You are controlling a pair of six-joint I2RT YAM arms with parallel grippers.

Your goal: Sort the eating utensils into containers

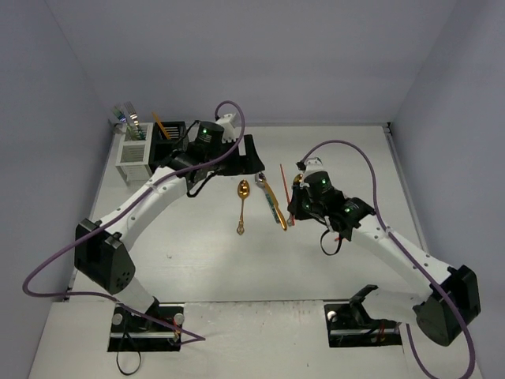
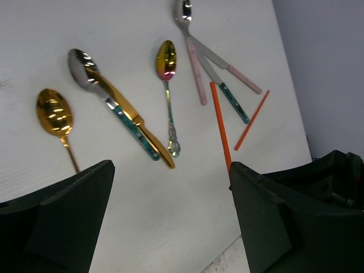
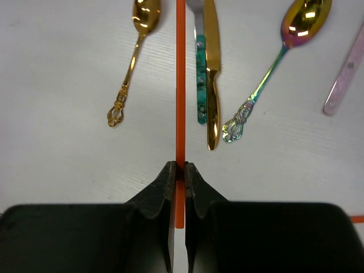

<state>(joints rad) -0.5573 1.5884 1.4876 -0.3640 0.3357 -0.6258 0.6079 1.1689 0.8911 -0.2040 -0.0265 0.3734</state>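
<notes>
The right pincer (image 3: 180, 166) is pinched tight on a thin orange-red chopstick (image 3: 180, 85), gripping it near one end. The stick's long axis runs straight out ahead of the pincer, in line with it. Whether it is clear of the table (image 3: 57, 165) I can't tell. Just left of that line lies an ornate gold spoon (image 3: 132, 57), and just right of it a gold knife (image 3: 211, 74). The slotted white caddy (image 1: 132, 162) and black caddy (image 1: 172, 130) stand well off to this pincer's left, close by the left pincer (image 2: 172, 166), whose jaws gape wide on nothing. I'd reckon the stick must swing end-up before it goes into a slot.
</notes>
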